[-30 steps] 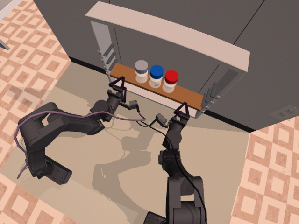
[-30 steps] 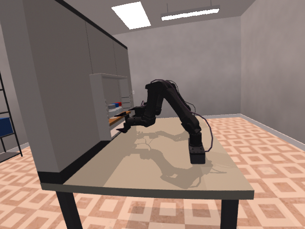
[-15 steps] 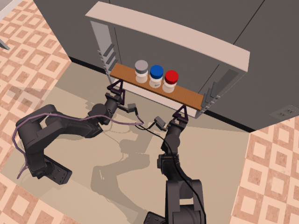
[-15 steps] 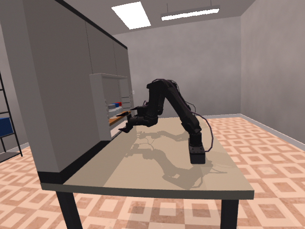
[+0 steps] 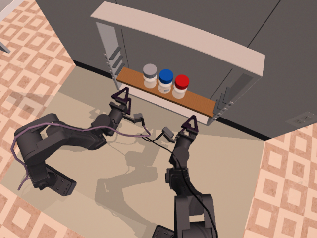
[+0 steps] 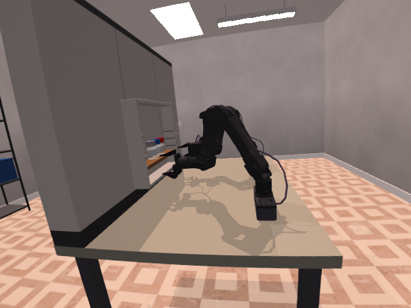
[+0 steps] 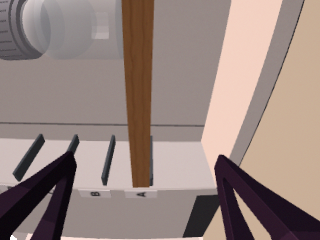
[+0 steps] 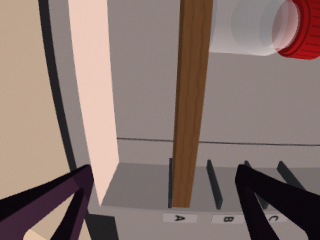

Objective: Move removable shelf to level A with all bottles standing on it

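Note:
The brown shelf [image 5: 199,102] [image 6: 154,162] [image 7: 139,90] [image 8: 192,90] lies in the wall rack [image 5: 179,30] [image 6: 131,142] on the lowest supports, beside the A labels in both wrist views. Its front edge looks about flush with the rack's front. The grey-capped bottle [image 5: 149,71] [image 7: 75,30], blue-capped bottle [image 5: 165,77] and red-capped bottle [image 5: 182,82] [image 8: 310,30] stand upright on it. My left gripper [image 5: 128,93] [image 7: 146,160] is open and empty in front of one shelf end. My right gripper [image 5: 193,117] [image 8: 164,173] is open and empty before the other.
The rack's white bottom board [image 5: 163,103] lies below the shelf. Higher supports [image 5: 115,55] line the rack's side walls above it. The dark wall [image 5: 276,77] stands behind the rack. Both arms reach over the tan table [image 5: 225,163] [image 6: 199,239].

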Available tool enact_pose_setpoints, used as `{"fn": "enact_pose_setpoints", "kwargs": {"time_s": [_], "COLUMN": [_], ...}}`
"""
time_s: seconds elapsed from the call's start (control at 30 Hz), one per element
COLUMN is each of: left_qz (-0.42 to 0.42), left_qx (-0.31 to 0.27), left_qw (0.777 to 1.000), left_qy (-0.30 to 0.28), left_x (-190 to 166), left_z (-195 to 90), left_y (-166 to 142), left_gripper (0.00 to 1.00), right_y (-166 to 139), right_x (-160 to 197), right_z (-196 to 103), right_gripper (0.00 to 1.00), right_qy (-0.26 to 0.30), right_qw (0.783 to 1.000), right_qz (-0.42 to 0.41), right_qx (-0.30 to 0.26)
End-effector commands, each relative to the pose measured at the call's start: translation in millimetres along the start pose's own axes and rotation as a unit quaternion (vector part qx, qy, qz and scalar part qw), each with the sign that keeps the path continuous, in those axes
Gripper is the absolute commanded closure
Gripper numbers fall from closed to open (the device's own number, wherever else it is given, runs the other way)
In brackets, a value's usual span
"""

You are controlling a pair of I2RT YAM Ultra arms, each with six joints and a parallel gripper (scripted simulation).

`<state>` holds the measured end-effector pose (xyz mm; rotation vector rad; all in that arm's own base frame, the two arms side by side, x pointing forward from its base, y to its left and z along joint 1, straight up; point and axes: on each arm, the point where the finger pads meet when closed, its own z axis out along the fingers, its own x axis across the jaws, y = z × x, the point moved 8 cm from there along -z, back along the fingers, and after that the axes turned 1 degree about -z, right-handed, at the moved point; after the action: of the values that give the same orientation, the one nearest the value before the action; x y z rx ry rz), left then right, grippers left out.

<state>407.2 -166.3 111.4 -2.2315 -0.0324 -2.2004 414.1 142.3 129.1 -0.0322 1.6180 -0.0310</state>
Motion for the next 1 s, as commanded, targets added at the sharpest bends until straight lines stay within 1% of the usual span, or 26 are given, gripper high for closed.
{"fn": "enact_pose_setpoints", "kwargs": {"time_s": [0.0, 0.13, 0.97], "left_qz": [-0.004, -0.004, -0.004], "left_qx": [0.003, 0.003, 0.003], "left_qw": [1.0, 1.0, 1.0], "left_qy": [0.007, 0.007, 0.007], "left_x": [7, 7, 7], "left_z": [-9, -14, -21], "left_y": [0, 0, 0], "left_gripper": [0.0, 0.0, 0.0], "right_y": [2, 2, 2], "right_x": [-15, -15, -14], "right_z": [-9, -14, -21], "right_gripper": [0.0, 0.0, 0.0], "right_qy": [-0.024, -0.024, -0.024], "right_qw": [1.0, 1.0, 1.0], "right_qz": [0.011, 0.011, 0.011], "right_qx": [0.0, 0.0, 0.0]}}
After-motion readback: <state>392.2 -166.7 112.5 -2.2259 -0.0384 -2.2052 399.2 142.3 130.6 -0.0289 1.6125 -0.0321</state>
